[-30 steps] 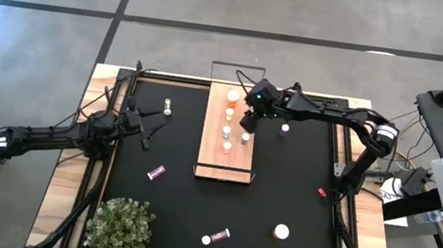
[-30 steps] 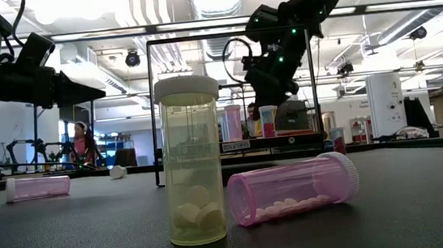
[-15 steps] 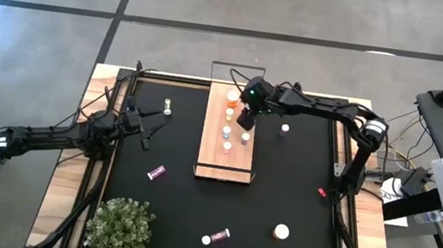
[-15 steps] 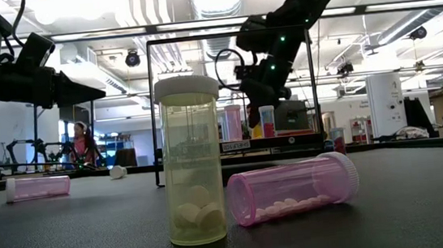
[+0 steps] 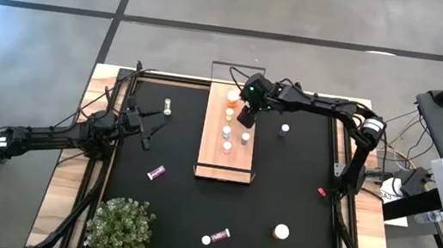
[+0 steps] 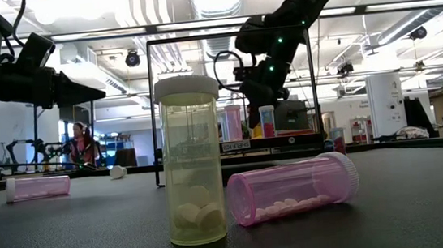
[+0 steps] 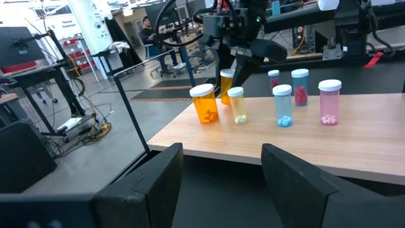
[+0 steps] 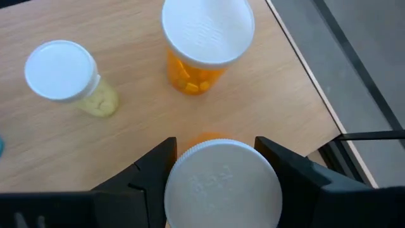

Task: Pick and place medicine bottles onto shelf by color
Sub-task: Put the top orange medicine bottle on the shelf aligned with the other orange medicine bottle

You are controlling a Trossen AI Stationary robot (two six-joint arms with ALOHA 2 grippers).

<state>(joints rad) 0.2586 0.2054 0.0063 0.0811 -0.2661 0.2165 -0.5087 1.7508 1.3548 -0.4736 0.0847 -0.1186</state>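
While your right end effector (image 8: 218, 166) hangs over the shelf (image 5: 210, 144), its fingers sit clamped around a white-capped amber bottle (image 8: 223, 185) at the shelf's far end, just beside another amber bottle (image 8: 201, 44) and a pale bottle (image 8: 66, 76). Your left end effector (image 7: 221, 168) waits left of the shelf, fingers apart.

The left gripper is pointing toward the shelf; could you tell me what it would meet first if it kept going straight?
Probably the near long edge of the shelf, ahead of the open left gripper. If it passed above the board, the row of bottles, perhaps the yellowish bottle, would come next; depth is uncertain.
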